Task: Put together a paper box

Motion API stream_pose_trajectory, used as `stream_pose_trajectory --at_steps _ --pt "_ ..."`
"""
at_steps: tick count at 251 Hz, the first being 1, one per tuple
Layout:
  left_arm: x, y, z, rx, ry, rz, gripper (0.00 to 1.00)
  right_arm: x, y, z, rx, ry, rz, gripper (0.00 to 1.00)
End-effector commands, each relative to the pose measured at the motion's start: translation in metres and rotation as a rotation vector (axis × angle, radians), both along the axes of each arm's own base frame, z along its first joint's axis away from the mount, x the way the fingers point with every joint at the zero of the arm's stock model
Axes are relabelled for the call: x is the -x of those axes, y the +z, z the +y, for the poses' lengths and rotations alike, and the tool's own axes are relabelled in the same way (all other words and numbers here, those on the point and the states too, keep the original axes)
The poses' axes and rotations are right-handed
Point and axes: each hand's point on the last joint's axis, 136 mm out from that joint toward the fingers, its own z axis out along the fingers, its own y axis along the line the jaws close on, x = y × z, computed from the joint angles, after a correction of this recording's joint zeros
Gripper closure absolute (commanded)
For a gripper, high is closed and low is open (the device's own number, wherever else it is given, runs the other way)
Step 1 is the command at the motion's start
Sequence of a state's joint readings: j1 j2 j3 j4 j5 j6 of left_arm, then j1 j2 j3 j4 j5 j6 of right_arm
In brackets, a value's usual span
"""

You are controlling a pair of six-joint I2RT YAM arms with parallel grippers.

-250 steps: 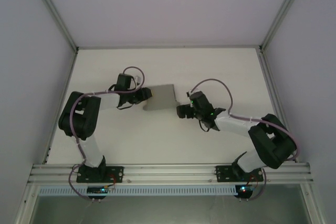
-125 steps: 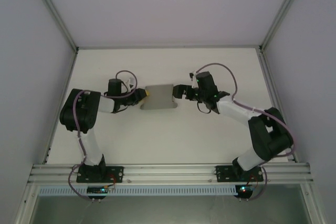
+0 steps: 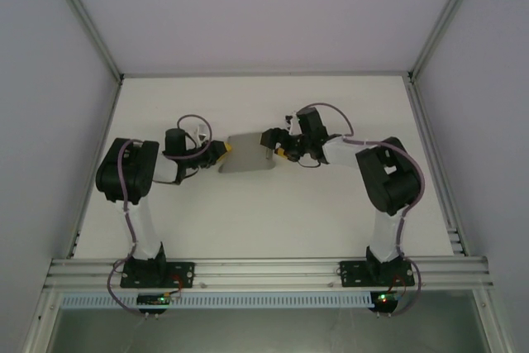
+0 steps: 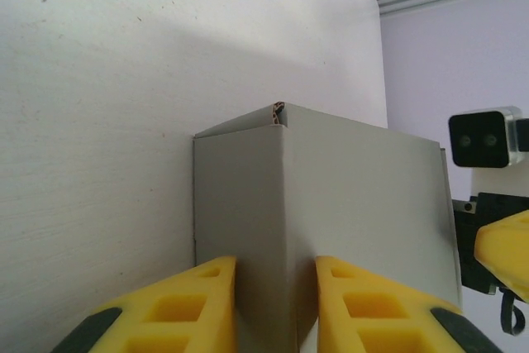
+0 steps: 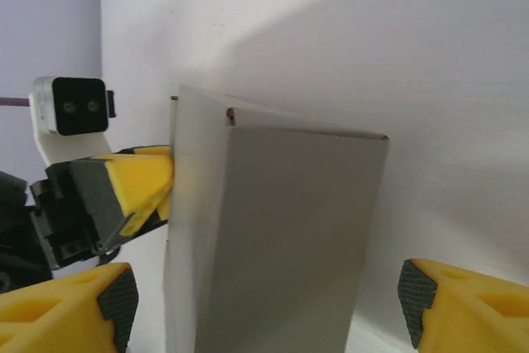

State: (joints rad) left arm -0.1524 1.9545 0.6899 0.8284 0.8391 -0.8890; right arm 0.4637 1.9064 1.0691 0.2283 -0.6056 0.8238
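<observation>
Surface: white table (image 3: 331,204), pale enclosure walls around it.
Near edge: both arm bases bolted here, arms bent in toward the middle.
Left gripper (image 4: 277,266): yellow fingers narrow, set either side of a box corner edge. Clamped or just short of it, cannot tell.
Paper box (image 3: 250,153): grey card, folded up, mid-table between both grippers.
Right gripper (image 5: 264,295): fingers spread wide, flanking the box's opposite end, not touching the card.

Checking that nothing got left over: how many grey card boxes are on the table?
1: the paper box sits mid-table, between the left gripper and the right gripper. The arms could hide a small scrap.
</observation>
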Motion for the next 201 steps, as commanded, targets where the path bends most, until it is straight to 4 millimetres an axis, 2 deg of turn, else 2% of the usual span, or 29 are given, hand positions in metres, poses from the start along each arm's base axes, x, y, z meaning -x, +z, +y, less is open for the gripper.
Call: stream_pose_trajectory --at_steps 1,47,69,91,108,120,148,173,201 --pt "0.017 -0.037 0.006 -0.031 0.016 0.131 0.79 -0.003 0.015 0.021 -0.111 0.047 0.014 0.19" --pt "0.015 -0.028 0.002 -0.015 -0.007 0.1 0.76 -0.003 0.021 0.033 -0.174 0.071 0.017 0.38" --pt "0.01 -0.017 0.0 -0.009 -0.017 0.062 0.73 -0.004 0.025 0.034 -0.184 0.073 0.011 0.5" --pt "0.004 0.003 -0.006 -0.008 -0.036 -0.006 0.66 -0.003 0.028 0.03 -0.163 0.071 0.0 0.52" --pt "0.0 0.023 -0.01 -0.022 -0.056 -0.077 0.58 -0.003 0.033 0.024 -0.142 0.062 -0.016 0.52" --pt "-0.002 0.039 -0.014 -0.043 -0.07 -0.134 0.47 -0.004 0.037 0.018 -0.136 0.049 -0.022 0.53" --pt "-0.003 0.075 -0.022 -0.159 -0.093 -0.283 0.01 -0.005 0.049 -0.003 -0.117 0.002 -0.039 0.54" --pt "0.001 0.102 -0.029 -0.345 -0.095 -0.433 0.0 -0.004 0.06 -0.025 -0.093 -0.035 -0.062 0.59" --pt "0.011 0.13 -0.035 -0.586 -0.081 -0.621 0.0 0.0 0.075 -0.054 -0.047 -0.078 -0.091 0.59"
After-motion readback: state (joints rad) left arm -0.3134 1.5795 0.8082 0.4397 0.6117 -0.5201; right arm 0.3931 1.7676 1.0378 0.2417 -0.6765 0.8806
